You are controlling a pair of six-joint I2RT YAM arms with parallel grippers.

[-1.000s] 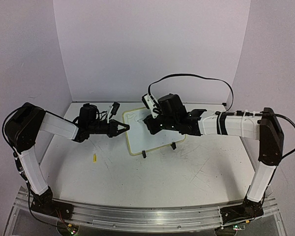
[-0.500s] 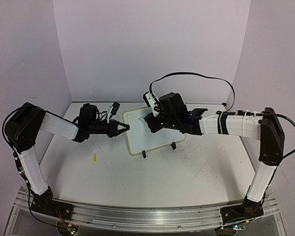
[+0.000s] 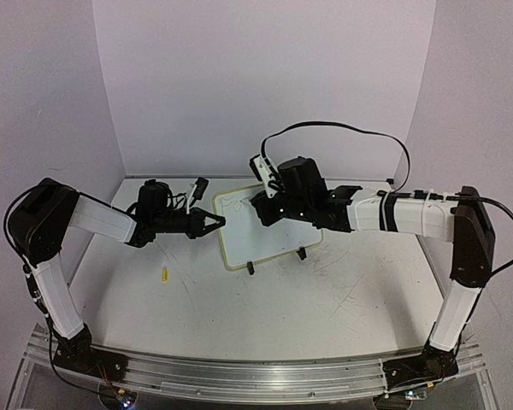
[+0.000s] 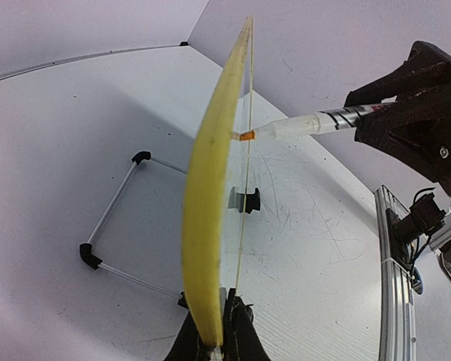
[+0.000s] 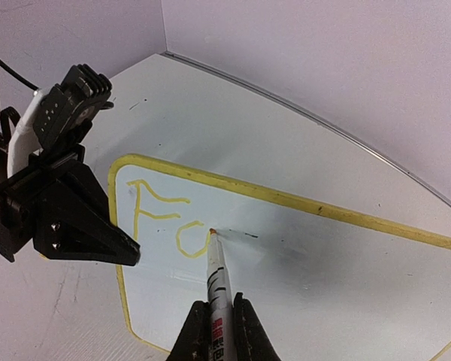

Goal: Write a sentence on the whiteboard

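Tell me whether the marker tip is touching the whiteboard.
Touching. The left wrist view shows the whiteboard edge-on, with the orange marker tip meeting its face, no gap.

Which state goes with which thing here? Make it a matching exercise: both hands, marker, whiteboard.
1. left hand
2. right hand
3. marker
4. whiteboard

A. carries yellow letters "Fo"
B. tip on the whiteboard
C. shut on the whiteboard's rim
D. shut on the marker

Pairs: 1-C, 2-D, 3-B, 4-A

top: high, over table [image 3: 325, 290] | left wrist: whiteboard [image 4: 210, 226] edge-on | right wrist: face-on, close
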